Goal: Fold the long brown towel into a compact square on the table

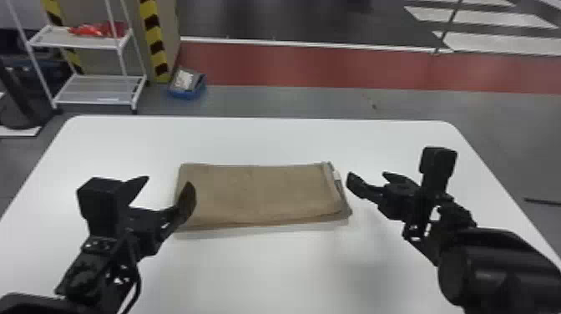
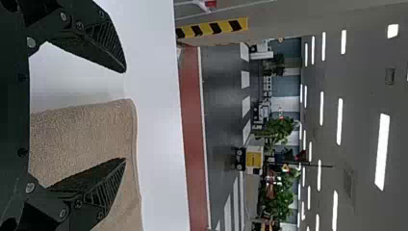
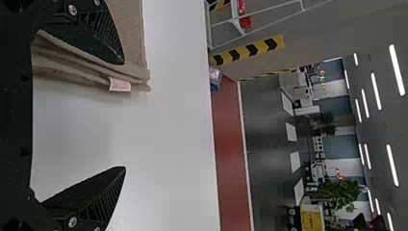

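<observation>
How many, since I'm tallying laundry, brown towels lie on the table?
1: the brown towel lies folded near the middle of the table. Any other tucked underneath it would be hidden.

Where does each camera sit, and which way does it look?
Head view: on the head, facing forward and down at the towel on the table; left arm and right arm show.
Left wrist view: behind the open left fingers, facing across the towel.
Right wrist view: behind the open right fingers, facing past the towel's label.
All share the towel and red floor.
</observation>
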